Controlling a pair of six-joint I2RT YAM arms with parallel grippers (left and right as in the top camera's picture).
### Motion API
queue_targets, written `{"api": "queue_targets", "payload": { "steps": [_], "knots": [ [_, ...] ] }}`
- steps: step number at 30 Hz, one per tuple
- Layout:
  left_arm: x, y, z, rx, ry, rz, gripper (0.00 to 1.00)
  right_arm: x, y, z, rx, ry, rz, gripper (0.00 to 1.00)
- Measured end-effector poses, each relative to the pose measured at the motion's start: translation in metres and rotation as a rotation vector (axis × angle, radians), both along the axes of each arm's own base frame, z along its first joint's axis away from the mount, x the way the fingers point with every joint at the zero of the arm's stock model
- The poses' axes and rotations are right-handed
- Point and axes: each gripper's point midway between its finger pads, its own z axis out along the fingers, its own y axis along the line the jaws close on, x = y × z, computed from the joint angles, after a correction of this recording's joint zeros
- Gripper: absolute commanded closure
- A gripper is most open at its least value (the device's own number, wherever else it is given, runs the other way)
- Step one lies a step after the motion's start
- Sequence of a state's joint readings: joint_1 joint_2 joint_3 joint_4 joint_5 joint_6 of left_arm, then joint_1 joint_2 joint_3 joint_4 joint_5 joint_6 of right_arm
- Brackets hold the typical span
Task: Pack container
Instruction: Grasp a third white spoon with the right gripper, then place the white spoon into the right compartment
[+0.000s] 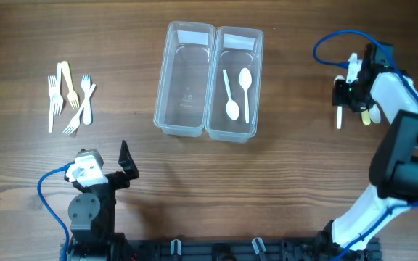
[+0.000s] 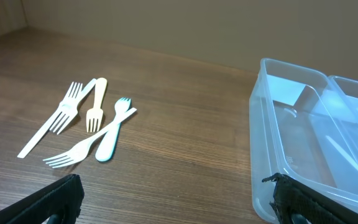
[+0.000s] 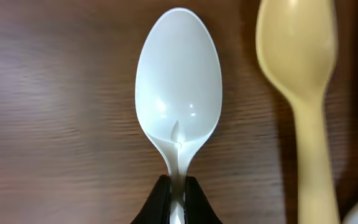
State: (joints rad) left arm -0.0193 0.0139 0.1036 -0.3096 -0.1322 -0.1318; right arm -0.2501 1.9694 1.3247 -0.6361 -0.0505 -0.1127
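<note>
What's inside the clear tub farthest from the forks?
Two white spoons lie side by side, bowls at opposite ends. The tub is see-through; nothing inside looks covered.

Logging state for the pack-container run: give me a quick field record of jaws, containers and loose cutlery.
left jaws: open, empty
right jaws: shut on the handle of the white spoon
beside it: cream spoon, not held
left container: empty
right container: two white spoons inside
forks: loose on the table, left of the containers, unpacked
</note>
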Motion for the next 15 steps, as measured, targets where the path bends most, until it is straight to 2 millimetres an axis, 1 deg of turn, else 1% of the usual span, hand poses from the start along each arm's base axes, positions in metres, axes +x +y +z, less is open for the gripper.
{"api": "queue_targets", "payload": {
  "steps": [2, 3, 4, 5, 6, 8, 10, 15],
  "knots": [
    [0.0, 0.0, 0.0, 0.0, 0.0, 0.0, 0.0, 0.007, 0.01, 0.03, 0.006, -0.074, 0.017, 0.96],
    [0.0, 0.0, 0.0, 0.0, 0.0, 0.0, 0.0, 0.011, 0.019, 0.059, 0.015, -0.143, 0.034, 0.96],
    [0.0, 0.0, 0.0, 0.0, 0.0, 0.0, 0.0, 0.015, 0.031, 0.09, 0.03, -0.222, 0.056, 0.96],
    [0.0, 0.0, 0.0, 0.0, 0.0, 0.0, 0.0, 0.016, 0.043, 0.114, 0.052, -0.283, 0.076, 0.96],
    [0.0, 0.0, 0.0, 0.0, 0.0, 0.0, 0.0, 0.016, 0.06, 0.142, 0.083, -0.353, 0.106, 0.96],
    [0.0, 0.0, 0.0, 0.0, 0.0, 0.0, 0.0, 0.014, 0.091, 0.175, 0.155, -0.432, 0.157, 0.96],
    [0.0, 0.0, 0.0, 0.0, 0.0, 0.0, 0.0, 0.014, 0.118, 0.186, 0.204, -0.456, 0.197, 0.96],
    [0.0, 0.0, 0.0, 0.0, 0.0, 0.0, 0.0, 0.018, 0.183, 0.185, 0.309, -0.463, 0.283, 0.96]
  ]
}}
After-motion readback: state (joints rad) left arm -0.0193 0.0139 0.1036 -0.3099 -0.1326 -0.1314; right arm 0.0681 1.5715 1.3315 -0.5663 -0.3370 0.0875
